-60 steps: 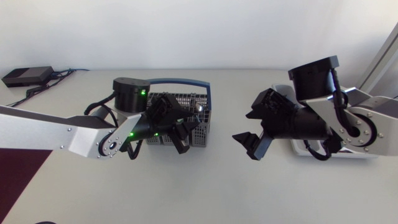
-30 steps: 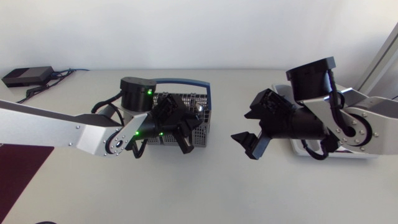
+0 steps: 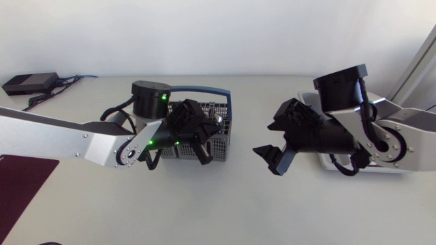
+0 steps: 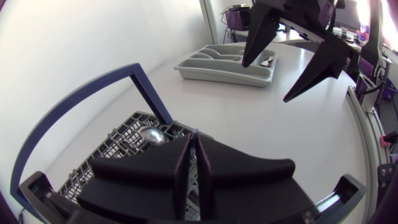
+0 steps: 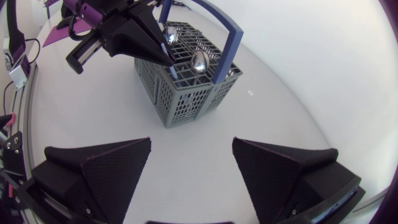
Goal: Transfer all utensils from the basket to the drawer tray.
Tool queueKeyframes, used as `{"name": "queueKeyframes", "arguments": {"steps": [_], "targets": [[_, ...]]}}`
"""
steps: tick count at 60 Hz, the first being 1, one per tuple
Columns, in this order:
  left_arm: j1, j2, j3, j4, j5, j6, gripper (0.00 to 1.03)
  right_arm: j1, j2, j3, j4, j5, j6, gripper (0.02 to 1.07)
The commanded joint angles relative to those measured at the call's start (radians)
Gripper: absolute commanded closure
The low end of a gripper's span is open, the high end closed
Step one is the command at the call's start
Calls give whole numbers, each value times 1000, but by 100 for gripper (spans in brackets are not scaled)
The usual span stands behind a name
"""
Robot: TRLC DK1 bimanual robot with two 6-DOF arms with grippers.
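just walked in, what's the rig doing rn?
It's moving utensils from the basket to the drawer tray. The left arm is over the basket, its jaws closed on a thin utensil handle that is not yet clear of the basket. Two spoons stand in the basket beside it. The right arm hangs over bare table between basket and tray, jaws open and empty. The tray seems to hold one utensil already.

Bright even light, soft shadows, mild glare on the table
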Motion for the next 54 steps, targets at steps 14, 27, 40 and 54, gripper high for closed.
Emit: {"name": "queueKeyframes", "arguments": {"steps": [14, 27, 40, 54], "targets": [[-5, -91, 77, -127, 18, -26, 100, 2, -20, -37, -8, -6, 26, 12], [-7, -194, 147, -295, 53, -23, 100, 2, -62, -53, -22, -6, 25, 12], [1, -244, 258, -506, 79, -19, 100, -1, -123, -72, -46, -17, 23, 12], [6, -366, 319, -647, 107, -32, 100, -6, -181, -61, -85, -23, 22, 12]]}}
